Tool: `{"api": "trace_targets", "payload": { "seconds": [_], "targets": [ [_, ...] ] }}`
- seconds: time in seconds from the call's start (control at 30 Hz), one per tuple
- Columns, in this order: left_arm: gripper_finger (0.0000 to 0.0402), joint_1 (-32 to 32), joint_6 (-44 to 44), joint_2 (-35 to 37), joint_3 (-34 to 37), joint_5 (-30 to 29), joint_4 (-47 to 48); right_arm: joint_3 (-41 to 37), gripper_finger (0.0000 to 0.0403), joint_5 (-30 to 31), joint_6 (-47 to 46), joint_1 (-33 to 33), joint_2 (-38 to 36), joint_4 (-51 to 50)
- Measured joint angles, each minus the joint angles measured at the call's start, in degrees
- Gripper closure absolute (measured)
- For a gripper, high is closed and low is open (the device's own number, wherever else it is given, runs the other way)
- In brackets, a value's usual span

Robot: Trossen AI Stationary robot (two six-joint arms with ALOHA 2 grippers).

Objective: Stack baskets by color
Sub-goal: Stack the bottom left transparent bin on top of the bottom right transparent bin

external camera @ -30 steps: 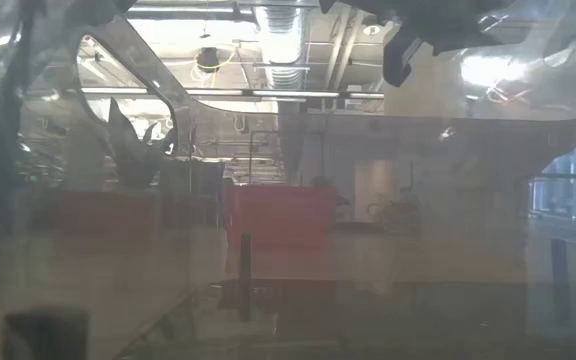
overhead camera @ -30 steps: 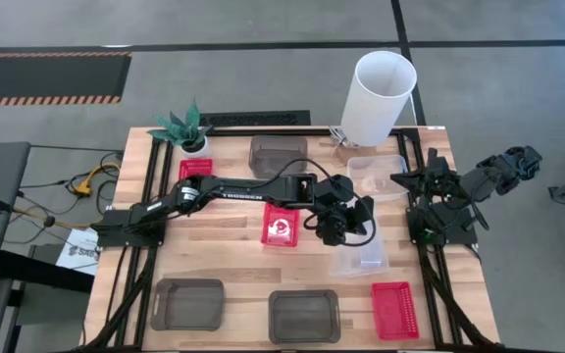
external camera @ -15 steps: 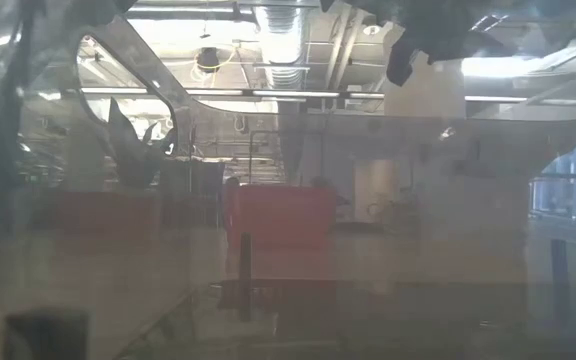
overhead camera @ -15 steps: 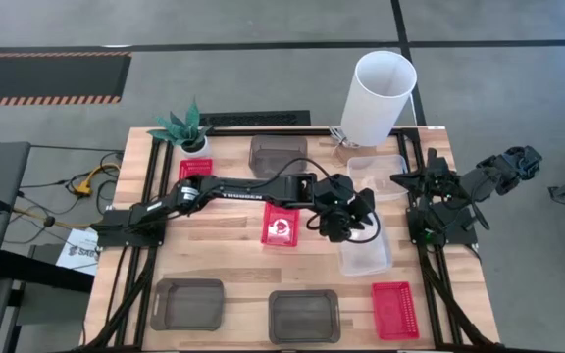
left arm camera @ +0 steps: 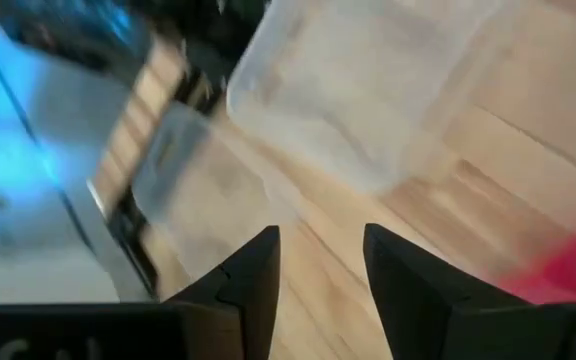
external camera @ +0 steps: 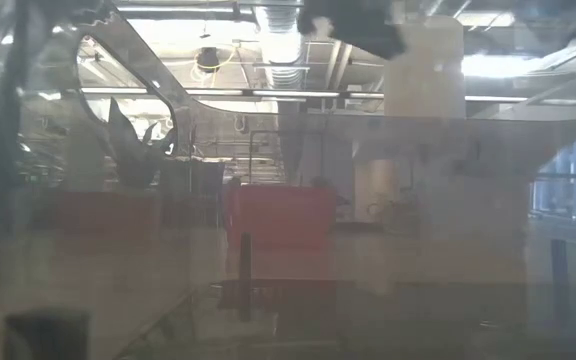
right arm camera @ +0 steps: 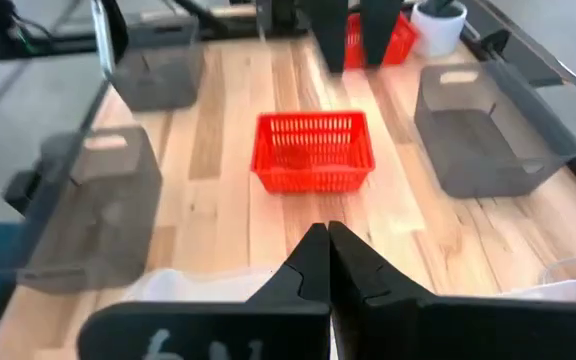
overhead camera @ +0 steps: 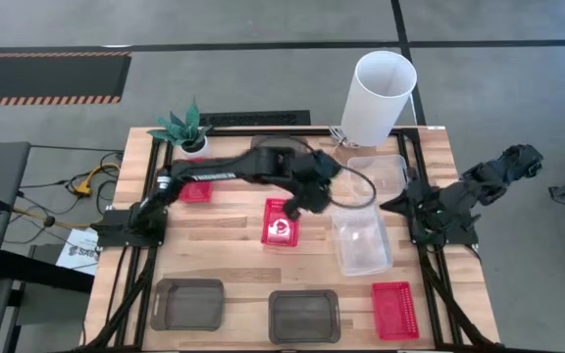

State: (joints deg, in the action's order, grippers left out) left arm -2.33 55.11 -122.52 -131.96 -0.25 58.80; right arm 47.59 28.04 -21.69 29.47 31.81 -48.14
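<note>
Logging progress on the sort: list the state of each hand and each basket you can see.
left hand: open, holding nothing
right hand: shut, holding nothing
near clear basket: flat on the table, unstacked
far clear basket: flat on the table, unstacked
centre red basket: upright, unstacked
front red basket: upright, unstacked
front-left grey basket: unstacked
front-middle grey basket: unstacked
white cylinder: upright

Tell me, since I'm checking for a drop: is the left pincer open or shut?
Open. The left pincer shows a bare gap between its fingers, nothing held; the clear basket lies on the table.
</note>
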Motion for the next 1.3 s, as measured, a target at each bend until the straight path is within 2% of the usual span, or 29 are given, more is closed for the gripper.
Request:
{"api": "trace_targets", "payload": {
  "seconds": [0.23,0.4,0.5,0.63,0.7,0.83,0.97,1.03,1.17,1.3],
  "targets": [
    [0.03,-3.4,-13.0,6.0,0.0,0.6,19.7,0.3,0.0393,-1.3,0.6,0.0,9.4,3.8],
    [0.0348,-4.7,-19.4,9.7,0.0,1.3,31.0,8.3,0.0393,-3.6,-6.8,-2.3,17.9,-0.6],
    [0.0376,-4.0,-21.6,13.1,2.0,2.5,30.5,15.6,0.0393,-5.8,-11.0,-4.9,24.0,-6.6],
    [0.0399,-3.6,-23.4,22.5,11.0,5.5,30.6,24.6,0.0387,-8.1,-20.5,-8.8,31.6,-16.7],
    [0.0399,-3.6,-25.4,28.4,18.4,5.8,27.0,28.0,0.0375,-11.3,-25.9,-11.4,35.6,-21.6],
    [0.0401,-3.5,-27.4,42.5,37.8,6.0,11.6,33.2,0.0327,-21.3,-33.6,-18.1,42.3,-29.5],
    [0.0401,-2.0,-27.8,54.7,56.6,6.0,-5.5,36.6,0.0255,-33.2,-36.8,-24.7,48.6,-36.1],
    [0.0401,-0.8,-27.8,59.9,64.5,5.8,-14.6,37.8,0.0213,-36.9,-36.6,-27.2,51.2,-39.7],
    [0.0401,1.3,-26.9,67.7,76.5,5.8,-26.1,38.7,0.0152,-36.8,-39.1,-29.2,54.2,-41.5],
    [0.0401,2.0,-25.1,72.5,83.4,5.7,-30.9,38.6,0.0135,-35.9,-41.9,-29.3,55.8,-41.8]
  ]
}}
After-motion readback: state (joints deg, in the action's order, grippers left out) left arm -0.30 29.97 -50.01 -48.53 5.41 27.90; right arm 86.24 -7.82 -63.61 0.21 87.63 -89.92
